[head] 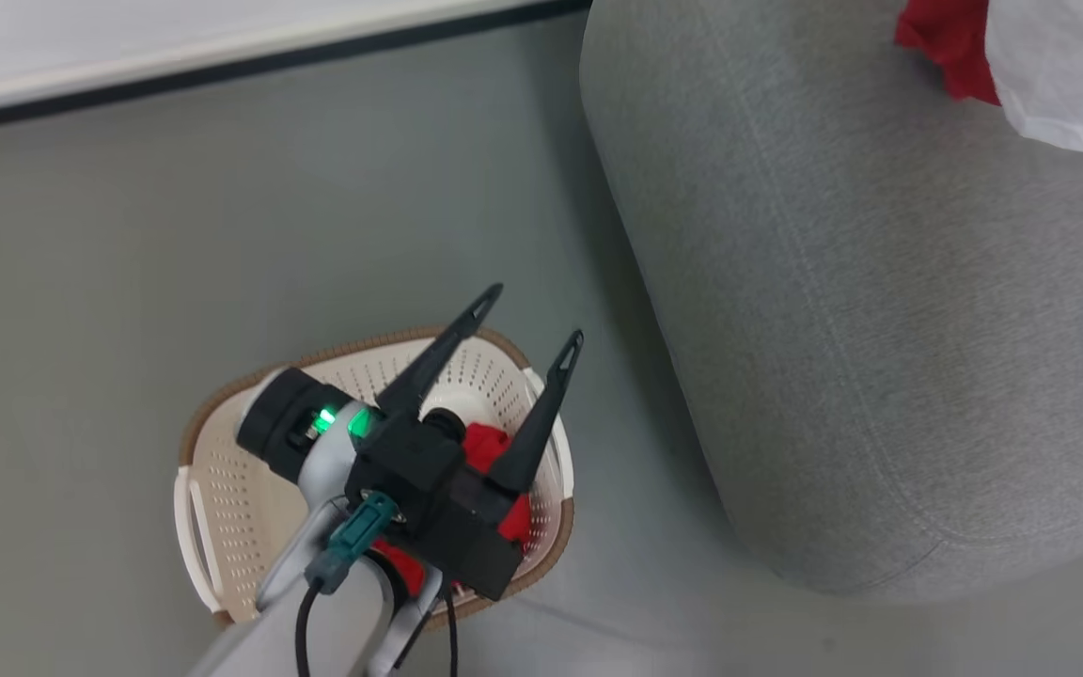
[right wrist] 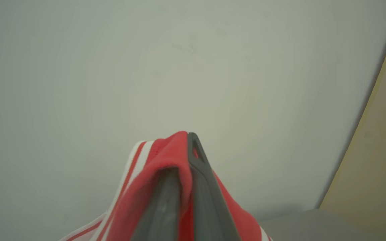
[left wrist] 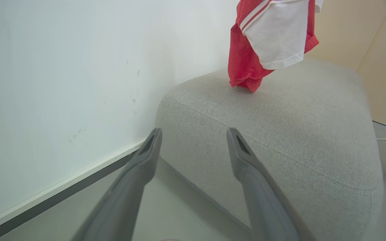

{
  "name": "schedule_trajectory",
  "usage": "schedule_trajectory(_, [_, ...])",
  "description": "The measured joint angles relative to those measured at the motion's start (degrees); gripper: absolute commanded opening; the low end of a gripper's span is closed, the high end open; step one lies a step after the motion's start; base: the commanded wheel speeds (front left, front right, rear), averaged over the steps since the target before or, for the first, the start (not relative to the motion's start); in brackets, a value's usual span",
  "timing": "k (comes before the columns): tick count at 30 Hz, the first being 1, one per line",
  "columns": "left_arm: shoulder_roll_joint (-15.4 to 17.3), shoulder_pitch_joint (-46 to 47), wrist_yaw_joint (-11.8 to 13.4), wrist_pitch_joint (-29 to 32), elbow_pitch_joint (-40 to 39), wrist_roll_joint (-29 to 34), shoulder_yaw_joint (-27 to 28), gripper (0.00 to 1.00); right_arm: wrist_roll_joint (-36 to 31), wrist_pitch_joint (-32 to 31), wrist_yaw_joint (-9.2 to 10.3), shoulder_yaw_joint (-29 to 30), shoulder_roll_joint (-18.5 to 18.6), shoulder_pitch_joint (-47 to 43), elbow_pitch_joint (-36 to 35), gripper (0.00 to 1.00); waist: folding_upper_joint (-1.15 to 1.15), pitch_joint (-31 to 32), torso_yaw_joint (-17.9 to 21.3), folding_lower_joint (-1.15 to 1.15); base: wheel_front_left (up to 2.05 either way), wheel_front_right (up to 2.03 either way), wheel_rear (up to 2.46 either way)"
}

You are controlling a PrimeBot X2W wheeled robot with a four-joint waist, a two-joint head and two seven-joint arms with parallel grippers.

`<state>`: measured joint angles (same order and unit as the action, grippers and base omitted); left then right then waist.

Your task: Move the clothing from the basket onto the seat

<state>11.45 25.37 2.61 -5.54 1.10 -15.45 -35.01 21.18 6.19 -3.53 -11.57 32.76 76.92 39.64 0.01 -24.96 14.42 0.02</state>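
Two pieces of clothing are well apart: a red garment lies in the basket at 7 o'clock in the head view, beneath the left gripper, whose fingers are spread wide and hold nothing. At 1 o'clock, the white-sleeved jersey, pinched in the closed right gripper, hangs over the grey seat, which stretches from 12 to 4 o'clock, its lower fold touching the fabric.

Woven matt cloth covers the seat; the basket is perforated smooth plastic.
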Motion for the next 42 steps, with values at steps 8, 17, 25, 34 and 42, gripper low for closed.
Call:
schedule_trajectory(8, [3.2,1.8,0.4,2.5,-3.8,2.3,1.3,1.00,1.3,2.1,0.52,0.5,-3.7,-0.9,5.4,0.00,0.00,-6.7,0.1,0.00,0.00,0.00,0.00])
schedule_trajectory(17, [4.9,4.1,0.4,4.4,-4.8,3.3,2.0,1.00,1.6,5.3,-0.09,-1.3,-9.1,-6.0,11.9,0.00,0.00,-13.3,1.5,-0.01,0.00,0.00,0.00])
schedule_trajectory(25, [5.3,4.7,0.4,4.4,-4.2,3.5,2.6,1.00,0.8,7.1,-1.11,-3.9,-10.9,-8.1,15.9,0.43,0.00,-14.9,3.0,-0.02,0.00,0.00,0.00])
schedule_trajectory(34, [5.1,4.6,0.5,3.2,-2.2,3.4,3.2,1.00,-0.6,8.2,-2.31,-6.2,-12.2,-12.2,15.8,1.00,-0.01,-12.6,3.7,-0.02,0.00,0.00,0.00])
schedule_trajectory(42, [3.1,2.8,0.9,0.4,1.0,1.1,3.6,1.00,-2.2,8.3,-2.59,-7.5,-13.3,-20.0,11.5,1.00,-0.01,-8.0,4.3,-0.02,0.00,0.00,0.00])
